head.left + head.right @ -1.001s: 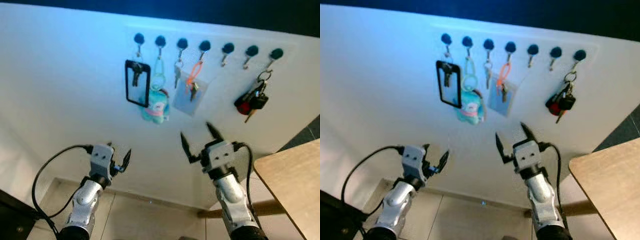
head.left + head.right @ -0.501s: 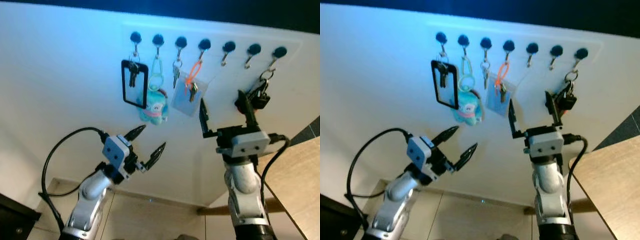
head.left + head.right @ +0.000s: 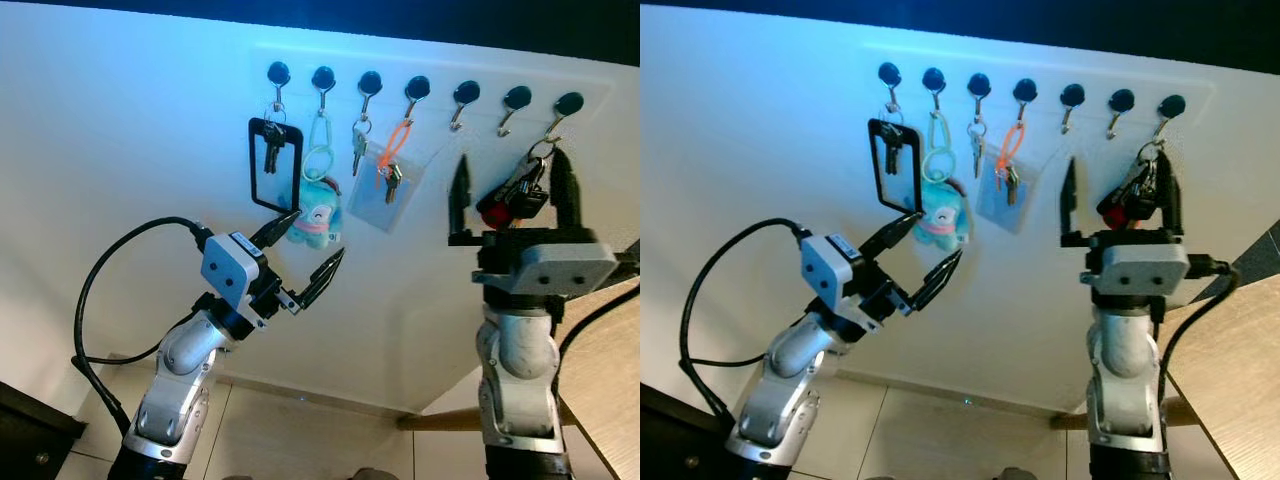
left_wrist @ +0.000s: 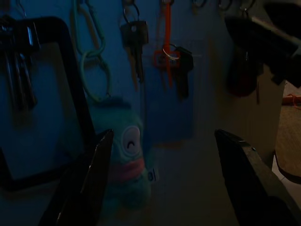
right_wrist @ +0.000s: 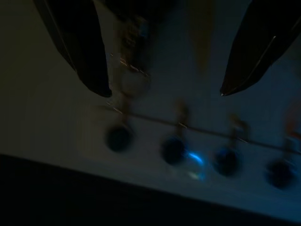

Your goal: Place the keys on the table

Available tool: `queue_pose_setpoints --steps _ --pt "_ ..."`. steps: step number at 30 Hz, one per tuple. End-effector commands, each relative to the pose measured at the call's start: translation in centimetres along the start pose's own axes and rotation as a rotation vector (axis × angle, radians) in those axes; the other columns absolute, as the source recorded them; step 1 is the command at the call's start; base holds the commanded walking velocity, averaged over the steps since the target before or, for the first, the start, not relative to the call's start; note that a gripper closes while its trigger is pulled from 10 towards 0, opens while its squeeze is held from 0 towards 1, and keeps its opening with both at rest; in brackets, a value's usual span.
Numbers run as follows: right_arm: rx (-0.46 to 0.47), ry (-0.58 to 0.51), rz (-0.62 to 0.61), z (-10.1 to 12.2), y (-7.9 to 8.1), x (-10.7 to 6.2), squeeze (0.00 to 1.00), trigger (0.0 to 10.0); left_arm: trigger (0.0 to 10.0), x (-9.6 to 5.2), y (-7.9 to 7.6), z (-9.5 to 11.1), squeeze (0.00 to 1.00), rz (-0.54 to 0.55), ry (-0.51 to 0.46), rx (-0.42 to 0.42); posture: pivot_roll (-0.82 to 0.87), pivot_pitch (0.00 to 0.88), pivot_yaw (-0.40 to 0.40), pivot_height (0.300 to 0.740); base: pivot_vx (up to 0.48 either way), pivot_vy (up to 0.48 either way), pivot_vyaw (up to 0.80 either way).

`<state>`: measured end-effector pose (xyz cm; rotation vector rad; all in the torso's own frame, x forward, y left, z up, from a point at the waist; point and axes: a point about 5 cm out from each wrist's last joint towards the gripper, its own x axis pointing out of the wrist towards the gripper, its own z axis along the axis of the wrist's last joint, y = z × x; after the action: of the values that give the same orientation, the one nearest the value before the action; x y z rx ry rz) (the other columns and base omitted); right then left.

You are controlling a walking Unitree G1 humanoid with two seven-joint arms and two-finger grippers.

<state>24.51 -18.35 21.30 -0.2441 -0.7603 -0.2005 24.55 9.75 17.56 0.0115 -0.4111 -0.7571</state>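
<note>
A bunch of keys with red and black fobs (image 3: 512,200) hangs from the rightmost hook on the white wall. My right gripper (image 3: 509,160) is raised to it and open, one finger on each side of the bunch, not closed on it. In the right wrist view the bunch (image 5: 132,44) is a dark blur between the fingers (image 5: 77,42). My left gripper (image 3: 318,232) is open too, just below a teal plush keychain (image 3: 315,215). The wooden table (image 3: 1232,335) is at the right edge, behind my right arm.
A row of several black hooks (image 3: 418,88) runs across the wall. It carries a black-framed holder with keys (image 3: 273,165), a single key (image 3: 356,145) and an orange loop with a clear card sleeve (image 3: 385,185). Tiled floor (image 3: 270,440) lies below.
Both arms rose toward the hooks. The right gripper climbed from below the clear sleeve up to the red and black bunch. The left gripper lifted toward the plush with its fingers wider.
</note>
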Motion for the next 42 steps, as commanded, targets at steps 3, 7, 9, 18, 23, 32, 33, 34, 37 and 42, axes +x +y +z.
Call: queue_pose_setpoints --steps 3,7,9,18,23,32,33,34,37,42 --pt "-0.078 0.025 -0.077 0.0 -1.9 0.0 0.00 10.0 10.0 0.1 -0.1 0.1 0.00 -0.003 0.007 -0.006 0.04 0.063 -0.013 0.740 0.000 0.000 0.00" --pt "-0.110 0.054 -0.102 -0.3 -2.8 0.1 0.00 10.0 10.0 0.2 -0.1 0.1 0.00 -0.004 0.021 -0.006 0.04 0.063 -0.010 0.740 0.000 0.000 0.00" --pt "-0.110 0.065 -0.098 -0.5 -2.9 0.1 0.00 10.0 10.0 0.2 -0.1 0.1 0.00 -0.004 0.022 -0.006 0.04 0.062 -0.010 0.740 0.000 0.000 0.00" --pt "-0.031 0.145 -0.037 -1.5 -2.1 0.0 0.00 10.0 10.0 0.5 0.0 0.5 0.00 -0.011 0.014 -0.003 0.04 0.060 -0.016 0.740 0.000 0.000 0.00" --pt "0.045 0.163 0.012 -1.7 -1.4 0.0 0.04 10.0 10.0 0.7 -0.5 0.9 0.00 -0.042 0.004 -0.015 0.04 0.060 -0.019 0.740 0.000 0.000 0.00" --pt "0.072 0.178 0.036 -1.8 -1.2 0.2 0.09 10.0 10.0 1.0 -0.6 1.1 0.00 -0.047 -0.005 -0.015 0.04 0.059 -0.020 0.740 0.000 0.000 0.00" --pt "0.078 0.179 0.038 -1.8 -1.2 0.3 0.27 10.0 10.0 1.0 -0.5 1.1 0.00 -0.048 -0.003 -0.015 0.04 0.059 -0.020 0.740 0.000 0.000 0.00" --pt "0.081 0.179 0.040 -1.8 -1.2 0.3 0.27 10.0 10.0 1.0 -0.5 1.1 0.00 -0.048 -0.002 -0.015 0.04 0.059 -0.020 0.740 0.000 0.000 0.00" --pt "0.085 0.179 0.039 -1.8 -1.3 0.3 0.27 4.2 10.0 1.0 -0.5 1.1 0.00 -0.048 0.000 -0.014 0.04 0.059 -0.020 0.740 0.000 0.000 0.00" --pt "0.101 0.182 0.050 -1.8 -1.2 0.3 0.00 0.0 10.0 1.1 -0.6 1.3 0.00 -0.052 -0.001 -0.012 0.04 0.059 -0.020 0.740 0.000 0.000 0.00"
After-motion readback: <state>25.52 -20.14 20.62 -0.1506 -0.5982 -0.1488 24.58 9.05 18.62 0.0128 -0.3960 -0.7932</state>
